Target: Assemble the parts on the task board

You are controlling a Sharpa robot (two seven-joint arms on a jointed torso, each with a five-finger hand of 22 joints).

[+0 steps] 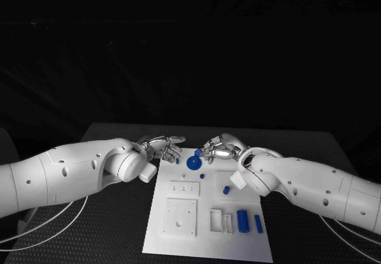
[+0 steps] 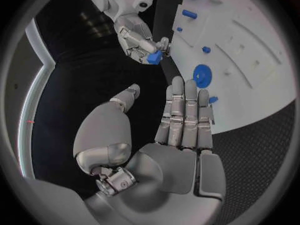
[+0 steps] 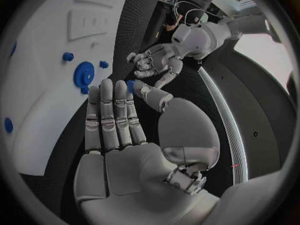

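The white task board [image 1: 206,242] lies in the middle of the black table. At its far end my right hand [image 1: 220,147] pinches a small blue piece [image 1: 197,152] between thumb and fingertip, just above the board's far edge. The left wrist view shows the same hand [image 2: 134,32] and blue piece [image 2: 154,58]. A blue disc [image 1: 194,162] sits on the board just below the piece. My left hand [image 1: 163,147] hovers beside the board's far left corner, fingers straight and apart, holding nothing [image 2: 175,135].
Two blue cylinders [image 1: 243,220] lie side by side near the board's front right. Two small blue pegs [image 1: 202,176] [image 1: 226,190] stand mid-board. White raised blocks [image 1: 179,217] occupy the board's left half. Cables [image 1: 48,225] trail over the table's left edge.
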